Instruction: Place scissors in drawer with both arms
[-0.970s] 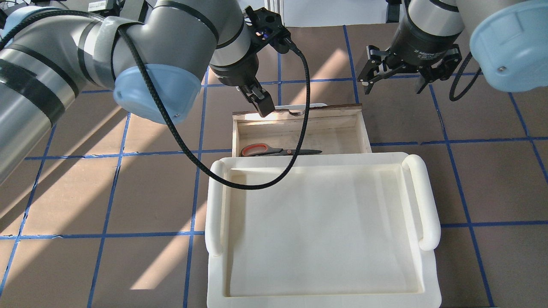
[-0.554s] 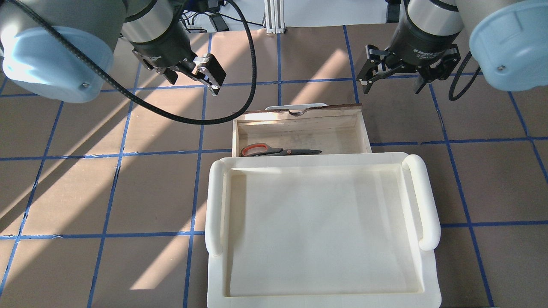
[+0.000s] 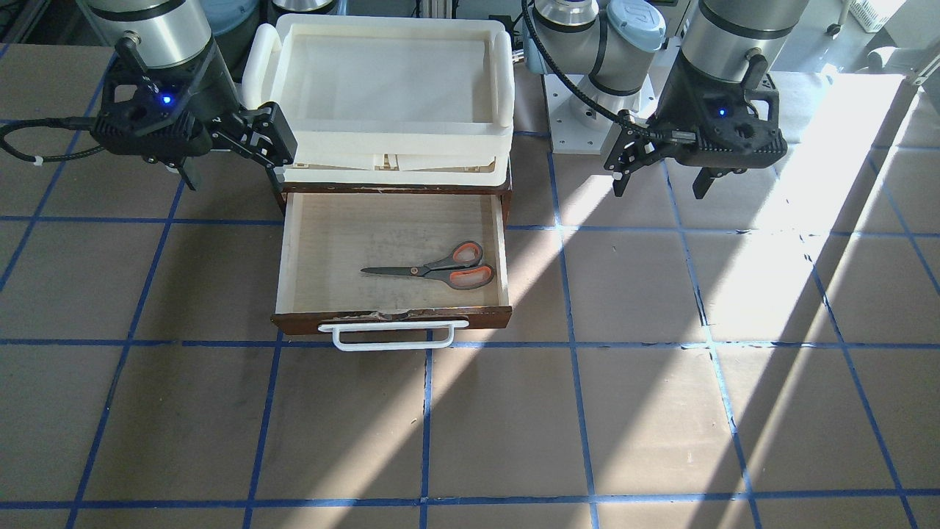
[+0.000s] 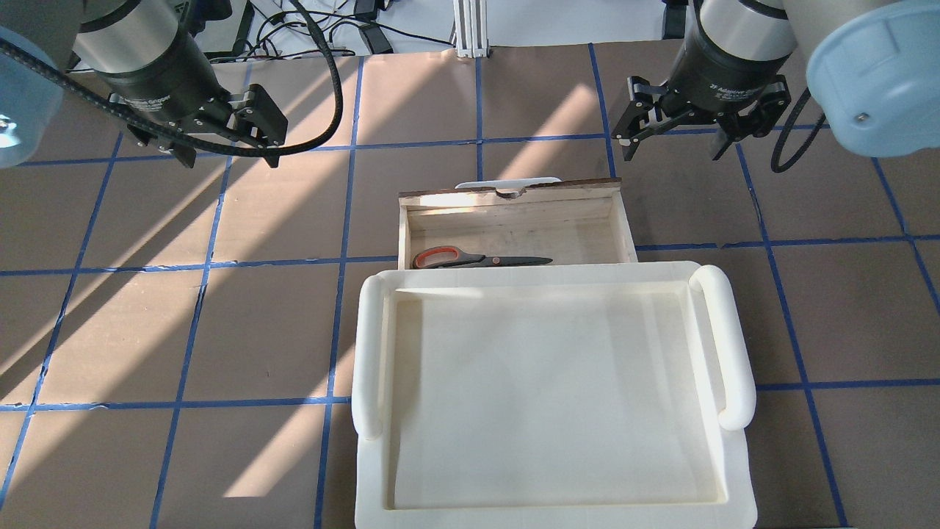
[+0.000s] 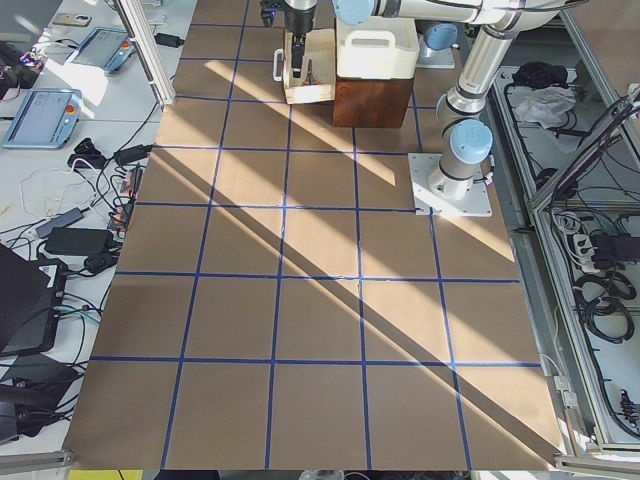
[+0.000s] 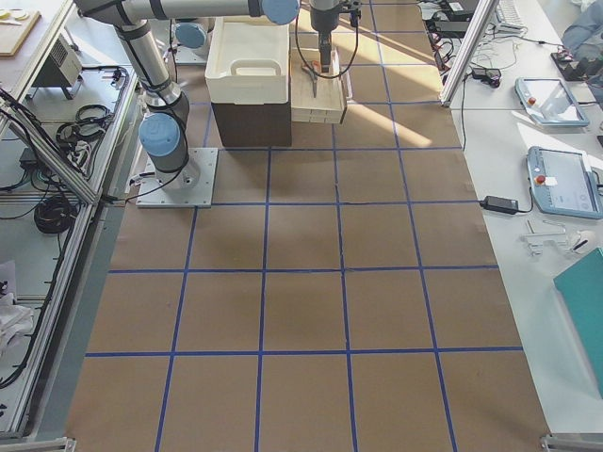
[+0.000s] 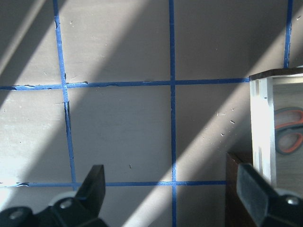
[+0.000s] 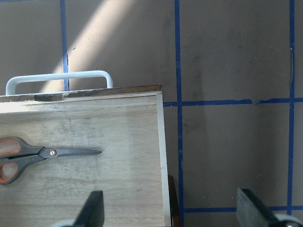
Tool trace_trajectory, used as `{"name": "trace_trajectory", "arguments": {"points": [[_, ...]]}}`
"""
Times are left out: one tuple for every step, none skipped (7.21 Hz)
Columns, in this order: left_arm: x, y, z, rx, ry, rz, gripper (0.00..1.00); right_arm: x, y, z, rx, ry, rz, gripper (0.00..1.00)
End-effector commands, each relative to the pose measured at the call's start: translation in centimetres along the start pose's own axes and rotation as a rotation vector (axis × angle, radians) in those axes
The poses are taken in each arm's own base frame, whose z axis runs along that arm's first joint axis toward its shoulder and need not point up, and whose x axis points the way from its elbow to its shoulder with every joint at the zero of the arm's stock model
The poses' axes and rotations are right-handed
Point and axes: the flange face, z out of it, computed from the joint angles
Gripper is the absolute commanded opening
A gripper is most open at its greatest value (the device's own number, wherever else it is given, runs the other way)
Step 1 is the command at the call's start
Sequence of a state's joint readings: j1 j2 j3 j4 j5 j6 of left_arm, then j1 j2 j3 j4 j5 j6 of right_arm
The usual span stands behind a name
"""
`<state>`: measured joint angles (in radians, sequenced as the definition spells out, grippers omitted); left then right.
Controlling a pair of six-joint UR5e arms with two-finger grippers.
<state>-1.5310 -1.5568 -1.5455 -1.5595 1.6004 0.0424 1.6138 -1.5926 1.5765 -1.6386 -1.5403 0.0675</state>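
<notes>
The scissors (image 3: 440, 268) (image 4: 470, 258) lie flat inside the open drawer (image 3: 501, 242) (image 4: 514, 192), handles toward my left side, blades closed. They also show in the right wrist view (image 8: 38, 153), and their handles show in the left wrist view (image 7: 289, 130). My left gripper (image 4: 228, 154) (image 3: 659, 189) (image 7: 173, 189) is open and empty above the table, well left of the drawer. My right gripper (image 4: 673, 150) (image 3: 235, 176) (image 8: 170, 210) is open and empty, above the drawer's right front corner.
A cream plastic tray (image 4: 734, 345) (image 3: 503, 66) sits on top of the dark brown cabinet (image 3: 396, 184) that the drawer slides from. The drawer's white bar handle (image 3: 389, 338) sticks out toward the far side. Brown table with blue tape lines all around.
My left gripper has pulled away from the drawer's front edge, swung far left and now stands wide open. The right gripper, drawer and scissors have not moved.
</notes>
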Motion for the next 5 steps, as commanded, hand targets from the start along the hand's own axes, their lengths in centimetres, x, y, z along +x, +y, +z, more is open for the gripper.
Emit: {"name": "trace_trajectory", "arguments": {"points": [[-3.05,-0.24,0.97,-0.023,0.001,-0.052,1.0,0.06,-0.3,-0.39,0.019,0.0,0.001,1.0],[-2.86,-0.09,0.96,-0.023,0.004,-0.05,1.0,0.06,-0.52,-0.42,0.028,0.001,0.001,1.0],[-2.59,0.13,0.83,-0.023,0.007,-0.045,1.0,0.07,-0.58,-0.54,0.034,0.002,0.001,1.0],[-2.38,0.16,0.75,-0.019,0.028,-0.045,1.0,0.31,-0.91,-0.16,0.029,0.006,0.005,1.0],[-2.21,0.22,0.76,-0.02,0.044,-0.045,1.0,0.39,-0.96,-0.08,0.028,0.014,0.006,1.0]]}}
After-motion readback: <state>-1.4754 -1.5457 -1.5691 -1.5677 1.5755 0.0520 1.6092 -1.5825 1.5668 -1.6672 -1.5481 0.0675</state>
